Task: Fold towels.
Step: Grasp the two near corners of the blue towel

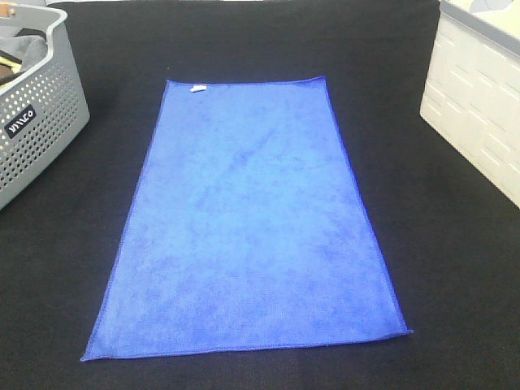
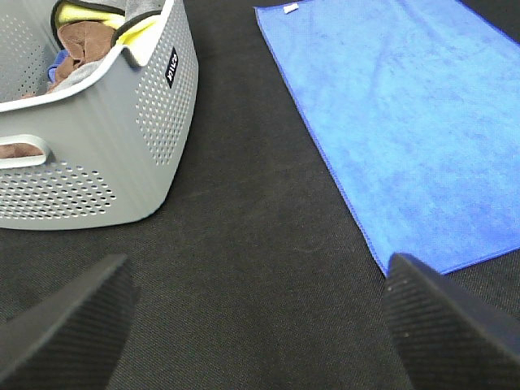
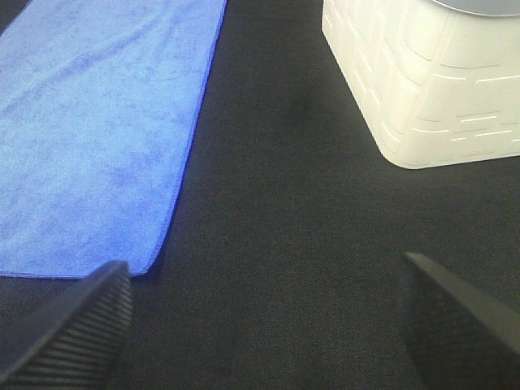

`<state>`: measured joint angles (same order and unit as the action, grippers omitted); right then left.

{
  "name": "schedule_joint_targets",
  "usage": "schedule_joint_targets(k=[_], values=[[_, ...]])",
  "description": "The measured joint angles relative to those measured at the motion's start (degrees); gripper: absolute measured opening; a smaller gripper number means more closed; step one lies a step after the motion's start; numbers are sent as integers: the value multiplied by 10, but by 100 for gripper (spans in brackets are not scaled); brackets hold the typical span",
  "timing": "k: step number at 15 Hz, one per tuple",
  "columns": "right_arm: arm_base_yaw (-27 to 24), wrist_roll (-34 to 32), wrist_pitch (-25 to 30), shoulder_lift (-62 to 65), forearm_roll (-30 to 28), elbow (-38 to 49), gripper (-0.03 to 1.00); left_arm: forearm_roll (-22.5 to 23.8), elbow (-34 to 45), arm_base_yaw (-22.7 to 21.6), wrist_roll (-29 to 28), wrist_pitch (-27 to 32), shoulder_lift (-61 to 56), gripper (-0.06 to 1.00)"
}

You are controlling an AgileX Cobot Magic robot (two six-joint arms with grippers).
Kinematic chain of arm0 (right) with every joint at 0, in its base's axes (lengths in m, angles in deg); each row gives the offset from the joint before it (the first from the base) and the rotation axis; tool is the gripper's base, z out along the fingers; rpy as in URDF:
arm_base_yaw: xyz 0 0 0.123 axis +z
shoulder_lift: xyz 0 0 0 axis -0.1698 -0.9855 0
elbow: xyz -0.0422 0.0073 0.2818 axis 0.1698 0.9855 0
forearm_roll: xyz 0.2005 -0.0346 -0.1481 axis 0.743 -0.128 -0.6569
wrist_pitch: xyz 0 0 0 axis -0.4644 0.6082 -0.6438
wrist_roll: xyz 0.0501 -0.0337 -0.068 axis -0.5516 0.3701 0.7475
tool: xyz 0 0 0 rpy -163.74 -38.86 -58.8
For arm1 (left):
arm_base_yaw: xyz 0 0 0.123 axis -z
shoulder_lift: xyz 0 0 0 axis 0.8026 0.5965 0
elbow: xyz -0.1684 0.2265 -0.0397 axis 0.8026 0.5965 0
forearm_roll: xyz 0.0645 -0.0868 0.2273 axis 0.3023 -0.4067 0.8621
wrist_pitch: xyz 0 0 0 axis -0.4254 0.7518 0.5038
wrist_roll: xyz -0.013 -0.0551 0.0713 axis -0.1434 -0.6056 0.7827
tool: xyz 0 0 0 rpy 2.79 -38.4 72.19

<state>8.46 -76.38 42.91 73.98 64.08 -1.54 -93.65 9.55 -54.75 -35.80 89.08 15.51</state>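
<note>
Blue towel flat at desk centre, grey basket at 10 o'clock, white bin at 2 o'clock, left jaws and right jaws spread, empty

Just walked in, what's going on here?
Nothing is held yet. The bright blue rectangular microfibre towel lies flat and unfolded on the black cloth table. The left gripper and right gripper are both open, each over bare table by one of its near corners. A grey perforated plastic basket of cloths stands left, a white bin right.
</note>
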Motion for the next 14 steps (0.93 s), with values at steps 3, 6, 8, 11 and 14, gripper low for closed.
schedule_joint_targets(k=[3, 6, 8, 11, 14], values=[[0, 0, 0, 0, 0, 0, 82, 0, 0, 0, 0, 0, 0, 80], [0, 0, 0, 0, 0, 0, 82, 0, 0, 0, 0, 0, 0, 80], [0, 0, 0, 0, 0, 0, 82, 0, 0, 0, 0, 0, 0, 80], [0, 0, 0, 0, 0, 0, 82, 0, 0, 0, 0, 0, 0, 80], [0, 0, 0, 0, 0, 0, 82, 0, 0, 0, 0, 0, 0, 80]])
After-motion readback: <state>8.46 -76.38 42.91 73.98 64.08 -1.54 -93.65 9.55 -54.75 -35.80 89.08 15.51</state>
